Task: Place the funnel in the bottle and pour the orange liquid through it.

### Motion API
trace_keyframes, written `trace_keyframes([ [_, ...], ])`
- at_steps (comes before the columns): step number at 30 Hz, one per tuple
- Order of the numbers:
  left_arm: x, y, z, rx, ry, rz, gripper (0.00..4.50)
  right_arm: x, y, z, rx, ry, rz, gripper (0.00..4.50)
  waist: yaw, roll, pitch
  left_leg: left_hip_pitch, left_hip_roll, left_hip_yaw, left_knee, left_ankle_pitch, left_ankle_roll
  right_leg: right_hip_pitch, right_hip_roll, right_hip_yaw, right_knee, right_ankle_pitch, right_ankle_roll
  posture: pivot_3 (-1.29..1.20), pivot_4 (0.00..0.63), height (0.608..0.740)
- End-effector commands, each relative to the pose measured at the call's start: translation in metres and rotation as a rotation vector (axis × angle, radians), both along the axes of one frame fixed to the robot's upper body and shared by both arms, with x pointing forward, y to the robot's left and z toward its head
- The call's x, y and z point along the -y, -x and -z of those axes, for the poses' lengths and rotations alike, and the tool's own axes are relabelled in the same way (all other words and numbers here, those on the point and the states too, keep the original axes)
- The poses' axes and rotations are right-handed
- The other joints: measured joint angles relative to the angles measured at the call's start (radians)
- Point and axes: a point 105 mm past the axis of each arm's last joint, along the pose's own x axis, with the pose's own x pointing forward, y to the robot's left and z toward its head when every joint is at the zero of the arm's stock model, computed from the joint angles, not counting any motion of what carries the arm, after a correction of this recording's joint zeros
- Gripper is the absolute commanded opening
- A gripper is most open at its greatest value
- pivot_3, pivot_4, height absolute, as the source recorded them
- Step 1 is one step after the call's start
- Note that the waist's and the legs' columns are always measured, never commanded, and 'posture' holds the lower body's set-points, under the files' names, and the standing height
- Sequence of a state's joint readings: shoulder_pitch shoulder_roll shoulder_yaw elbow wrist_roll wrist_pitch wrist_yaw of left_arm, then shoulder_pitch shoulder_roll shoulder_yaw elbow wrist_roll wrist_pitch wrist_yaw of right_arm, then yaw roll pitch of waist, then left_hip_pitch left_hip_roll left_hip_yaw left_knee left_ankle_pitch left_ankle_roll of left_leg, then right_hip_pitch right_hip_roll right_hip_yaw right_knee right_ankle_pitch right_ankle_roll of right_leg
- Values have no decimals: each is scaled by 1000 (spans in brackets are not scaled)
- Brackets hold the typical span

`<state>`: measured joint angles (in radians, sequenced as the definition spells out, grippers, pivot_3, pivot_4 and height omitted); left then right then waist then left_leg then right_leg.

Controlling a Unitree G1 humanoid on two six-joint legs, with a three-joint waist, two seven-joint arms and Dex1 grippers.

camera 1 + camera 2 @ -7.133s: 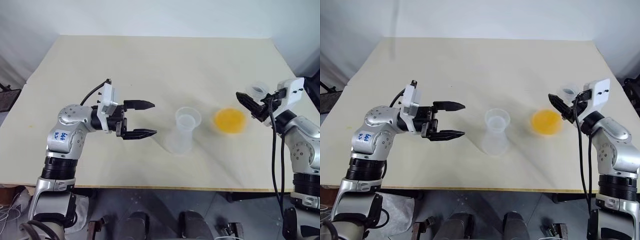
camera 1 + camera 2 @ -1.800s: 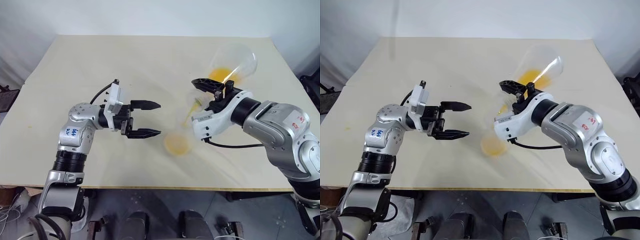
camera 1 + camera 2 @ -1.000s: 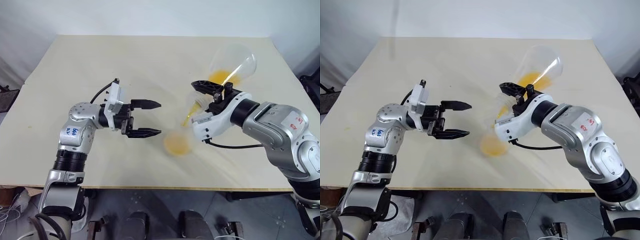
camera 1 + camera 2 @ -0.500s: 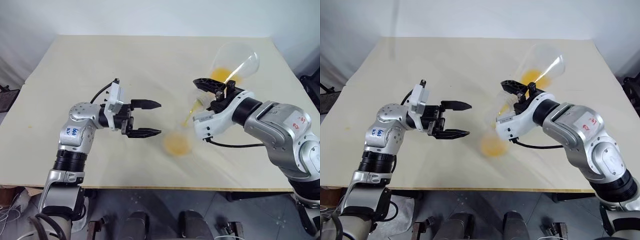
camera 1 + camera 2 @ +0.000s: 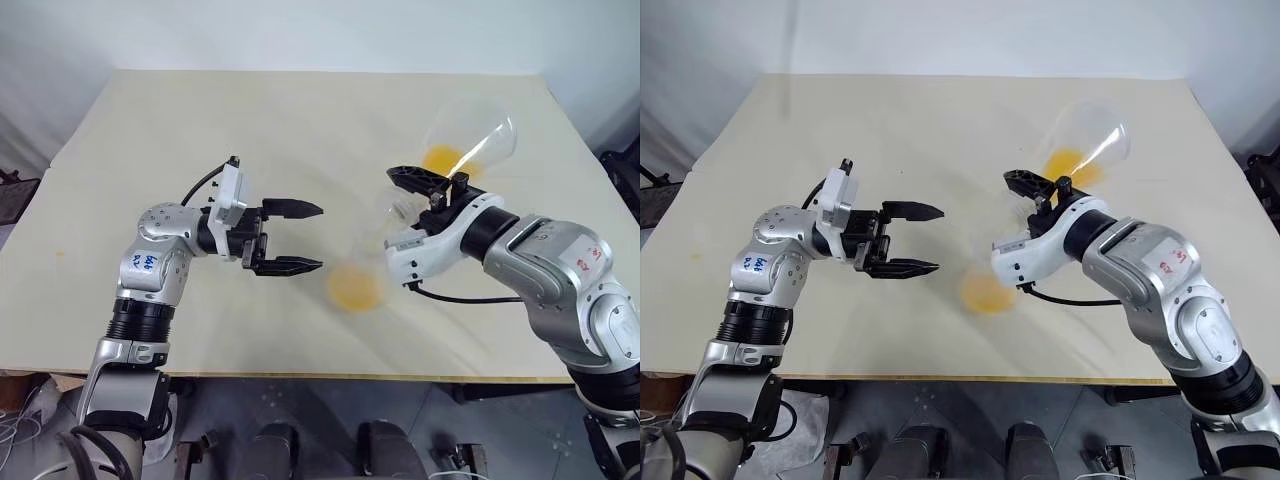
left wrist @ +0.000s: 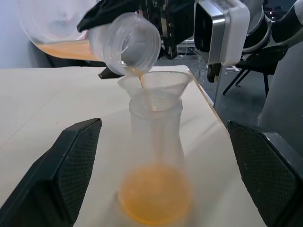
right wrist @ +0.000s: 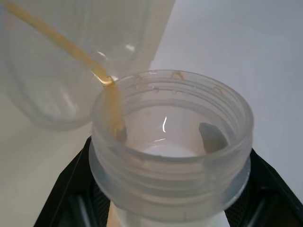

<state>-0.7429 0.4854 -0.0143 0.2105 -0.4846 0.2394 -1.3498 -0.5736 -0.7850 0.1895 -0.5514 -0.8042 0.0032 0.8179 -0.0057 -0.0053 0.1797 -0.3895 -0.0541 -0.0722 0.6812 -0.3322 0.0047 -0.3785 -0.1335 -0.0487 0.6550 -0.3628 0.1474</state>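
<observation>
Little has changed since half a second ago: your right claw (image 5: 418, 190), pinched on the neck of the larger flask (image 5: 470, 135), sits in nearly the same place, and the orange liquid (image 6: 154, 198) pooled in the bottle's base looks about the same. Seven seconds back that flask stood on the worktop (image 5: 250, 120) and the bottle was empty. Your left claw (image 5: 300, 237) stays spread wide beside the bottle, gripping nothing. From the left wrist you see the funnel (image 6: 156, 83) seated in the bottle's neck with a thin orange stream falling into it. In the head views the funnel and bottle are nearly see-through and hard to outline, and the right claw's fingers are plainly visible at the flask's neck.
</observation>
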Motion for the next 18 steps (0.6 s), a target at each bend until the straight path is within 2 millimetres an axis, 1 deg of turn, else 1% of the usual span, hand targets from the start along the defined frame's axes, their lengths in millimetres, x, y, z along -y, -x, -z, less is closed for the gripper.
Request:
trace_keyframes([
  [1, 1, 1, -12, 54, 5, 9, 4500, 0, 9, -22, 103, -20, -5, 2473, 0, 0, 0, 0, 0, 0, 0, 0, 0, 0, 0, 0, 0, 0, 0, 0, 150, 740],
  [18, 2, 0, -12, 54, 7, 14, 4500, -2, 10, -26, 132, 21, -21, 2473, 0, 0, 0, 0, 0, 0, 0, 0, 0, 0, 0, 0, 0, 0, 0, 0, 150, 740],
])
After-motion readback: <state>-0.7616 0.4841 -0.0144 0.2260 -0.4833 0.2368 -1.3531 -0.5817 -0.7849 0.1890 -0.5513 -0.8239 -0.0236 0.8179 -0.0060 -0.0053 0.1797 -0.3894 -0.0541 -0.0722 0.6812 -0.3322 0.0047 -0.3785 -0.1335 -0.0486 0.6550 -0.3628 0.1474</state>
